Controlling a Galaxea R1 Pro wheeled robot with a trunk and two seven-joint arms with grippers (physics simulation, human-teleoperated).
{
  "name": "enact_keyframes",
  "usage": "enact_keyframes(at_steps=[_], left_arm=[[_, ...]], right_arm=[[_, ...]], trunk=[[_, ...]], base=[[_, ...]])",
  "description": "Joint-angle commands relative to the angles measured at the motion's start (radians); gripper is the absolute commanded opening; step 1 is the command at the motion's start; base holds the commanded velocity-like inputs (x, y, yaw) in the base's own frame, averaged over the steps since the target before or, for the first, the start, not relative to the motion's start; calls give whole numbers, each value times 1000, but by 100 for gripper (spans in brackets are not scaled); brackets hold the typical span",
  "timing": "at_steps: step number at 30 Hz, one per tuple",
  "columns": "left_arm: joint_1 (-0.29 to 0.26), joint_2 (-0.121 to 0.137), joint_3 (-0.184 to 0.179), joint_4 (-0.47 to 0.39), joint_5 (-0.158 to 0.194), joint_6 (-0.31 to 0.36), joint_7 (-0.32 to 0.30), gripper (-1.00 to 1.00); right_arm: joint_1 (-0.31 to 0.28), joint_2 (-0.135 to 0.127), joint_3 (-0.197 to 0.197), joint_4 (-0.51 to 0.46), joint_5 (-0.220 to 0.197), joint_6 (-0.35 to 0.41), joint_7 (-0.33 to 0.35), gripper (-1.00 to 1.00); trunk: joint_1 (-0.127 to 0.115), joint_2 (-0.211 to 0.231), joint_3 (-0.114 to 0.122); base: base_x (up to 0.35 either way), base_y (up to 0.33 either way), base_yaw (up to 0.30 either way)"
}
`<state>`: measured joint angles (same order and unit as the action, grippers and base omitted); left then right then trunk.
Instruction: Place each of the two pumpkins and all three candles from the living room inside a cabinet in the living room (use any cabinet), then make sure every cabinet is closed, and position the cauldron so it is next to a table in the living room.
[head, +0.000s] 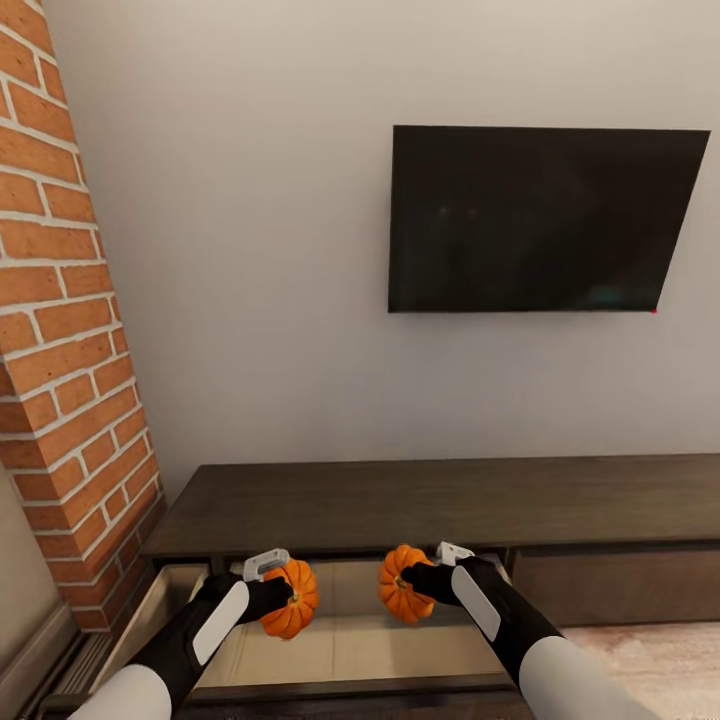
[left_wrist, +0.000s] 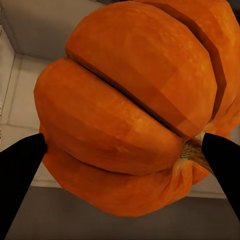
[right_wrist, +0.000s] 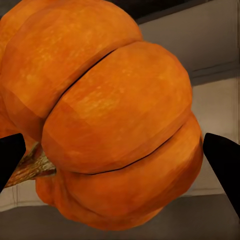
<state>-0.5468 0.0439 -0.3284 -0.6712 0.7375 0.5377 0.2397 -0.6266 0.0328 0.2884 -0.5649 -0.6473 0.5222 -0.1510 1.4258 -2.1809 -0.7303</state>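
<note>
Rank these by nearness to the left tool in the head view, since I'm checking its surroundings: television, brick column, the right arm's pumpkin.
1. The right arm's pumpkin, just across the open drawer from the left tool.
2. Brick column, off to the left.
3. Television, high on the wall, right.

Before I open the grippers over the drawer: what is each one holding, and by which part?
Left gripper holds one pumpkin, right gripper the other pumpkin, each clamped across its ribbed body.
</note>
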Motion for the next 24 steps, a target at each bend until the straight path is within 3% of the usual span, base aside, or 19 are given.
enact_keyframes(at_steps=[1,4,7,16,24], left_arm=[[-1,1,-5,-2,11,1,9,-100],[-1,-1,-3,-14,11,2,10,-100],[-2,-2,-3,-47,12,6,17,-100],[-2,-6,-8,-57,12,1,21,-100],[-2,-7,-9,-57,13,1,60,-100]], right_arm=[[-1,-1,5,-2,-12,2,-25,-100],[-1,0,5,19,-13,-8,-131,-100],[-1,1,5,35,-11,-13,-188,-100],[-1,1,5,35,-8,-19,-203,-100],[-1,1,5,39,-8,-109,-202,-100]], trunk=[[4,-8,-4],[15,-29,-14],[27,-50,-23],[61,-113,-51],[92,-169,-76]], base=[[0,0,0],[0,0,0],[0,0,0],[0,0,0],[0,0,0]])
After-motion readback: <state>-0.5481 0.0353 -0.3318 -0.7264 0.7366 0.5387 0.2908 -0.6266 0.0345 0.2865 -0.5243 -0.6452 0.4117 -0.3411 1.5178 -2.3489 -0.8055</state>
